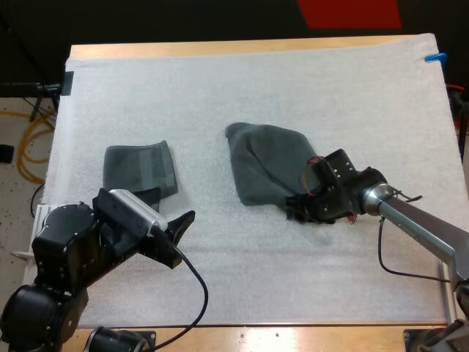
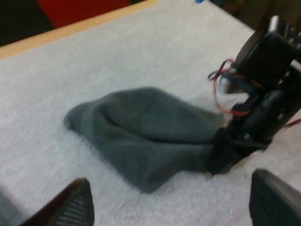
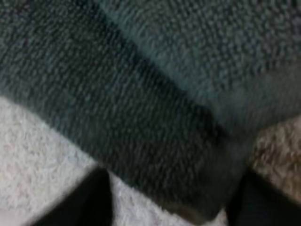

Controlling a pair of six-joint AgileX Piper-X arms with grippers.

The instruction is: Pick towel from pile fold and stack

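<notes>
A crumpled dark grey-green towel (image 1: 265, 170) lies at the mat's middle. My right gripper (image 1: 299, 207) is low at its near right corner. In the right wrist view the gripper (image 3: 171, 203) has that corner of the towel (image 3: 155, 108) between its fingers (image 3: 96, 200), which are still open around it. A folded towel (image 1: 138, 169) lies flat at the left. My left gripper (image 1: 183, 236) hovers just in front of the folded towel, open, facing the crumpled towel (image 2: 146, 132). Its fingers (image 2: 75, 205) stand wide apart with nothing between them.
The white mat (image 1: 256, 95) covers nearly the whole wooden table (image 1: 220, 48). Bare mat stretches behind both towels and along the front edge. My right arm (image 1: 418, 224) reaches in low from the right.
</notes>
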